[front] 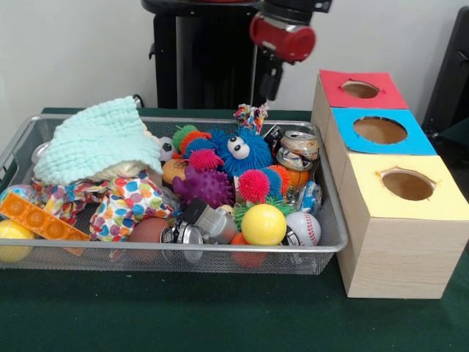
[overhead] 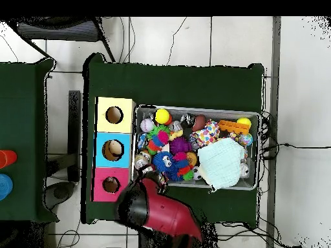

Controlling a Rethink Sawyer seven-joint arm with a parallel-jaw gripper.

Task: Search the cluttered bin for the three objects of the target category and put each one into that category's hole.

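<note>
Claw (front: pixel 270 86) hangs above the bin's (front: pixel 183 253) far edge, near the red hole (front: pixel 360 89); empty, but cannot tell whether it is open or closed. Mint cloth with cream underside in the bin's left part: likely light, squashy; pinch its body.

Bin (front: pixel 331 246): wire mesh, on the green desk, filling its left and middle.
Cloth (front: pixel 99 139): pale mint, heaped in the bin's far left corner.
Blue fuzzy toy (front: pixel 240 150): googly-eyed, mid-bin.
Yellow ball (front: pixel 264 224): by the near rim.
Box (front: pixel 381 249): at the desk's right edge, touching the bin.
Red hole (front: pixel 360 89): farthest.
Arm (front: pixel 284 33): above the far edge.
</note>
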